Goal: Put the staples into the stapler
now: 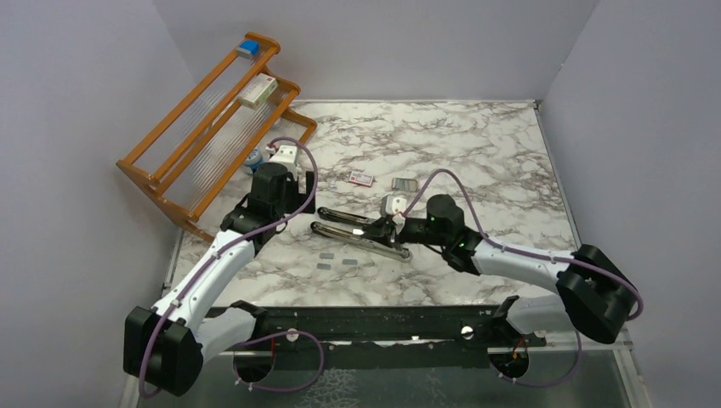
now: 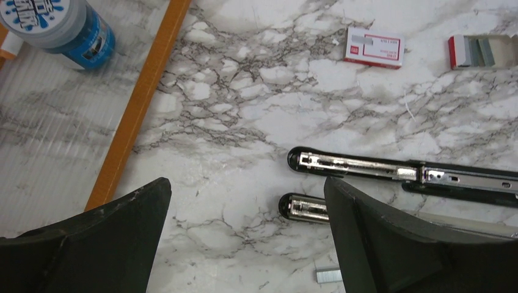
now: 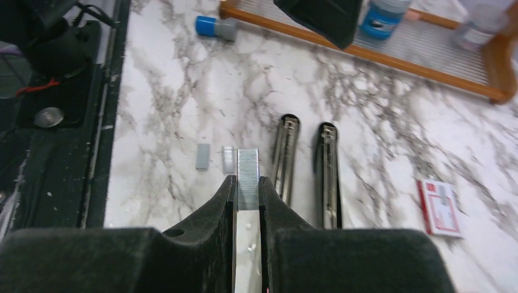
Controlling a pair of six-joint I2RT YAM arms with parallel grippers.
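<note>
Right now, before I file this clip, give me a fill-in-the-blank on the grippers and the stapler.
1. The right gripper pinches a strip of ____.
2. The left gripper, jaws wide, holds ____.
3. The stapler lies swung ____ on the table, its rail exposed.
Missing words: staples; nothing; open.

Marble table (image 1: pixel 476 144) (open stapler (image 1: pixel 357 240), loose staples (image 1: pixel 324 253))

White marble tabletop (image 1: pixel 476 144), grey-brown veins. Black-and-silver stapler (image 1: pixel 357 240). Silver-grey staples (image 3: pixel 247 177). Red-and-white packet (image 1: pixel 360 178) at 12 o'clock, orange rack (image 2: pixel 135 104) at 10.
</note>
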